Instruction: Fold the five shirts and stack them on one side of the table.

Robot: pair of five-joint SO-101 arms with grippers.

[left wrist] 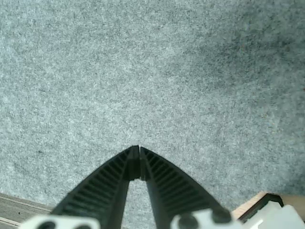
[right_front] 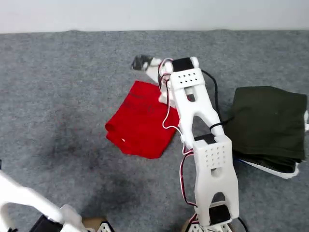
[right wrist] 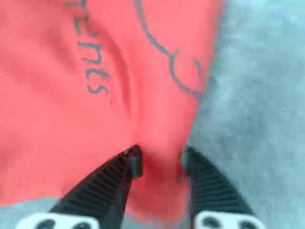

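The left arm (right_front: 29, 200) sits at the near left corner of the table. Its gripper (left wrist: 139, 162) has both jaws brought together, the ribbed tips meeting with nothing between them. Ahead of the tips and to either side of them lies only the grey felt cover (left wrist: 143, 71) of the table. A strip of wooden edge (left wrist: 19, 205) shows behind the jaws.

The red shirt (right_front: 137, 121) lies folded into a rough rectangle near the middle of the table, flat on the felt. The right arm (right_front: 212, 159) stretches from the near edge to the shirt's far right corner. There the right gripper (right wrist: 161, 164) stands over the cloth with one jaw on each side of a bunched ridge of red fabric (right wrist: 95, 119). The jaws are partly open around that ridge and the cloth fills the gap between them. A crease runs from one fingertip (right wrist: 135, 162) out into the shirt. Most of the shirt, with its dark print, spreads ahead of the jaws and to one side. Bare felt shows past the other jaw.

Well apart from both grippers, at the right side of the table, rests a stack of folded shirts. A dark green shirt (right_front: 268, 121) is on top, and the edge of a white one (right_front: 285, 171) peeks out beneath it.
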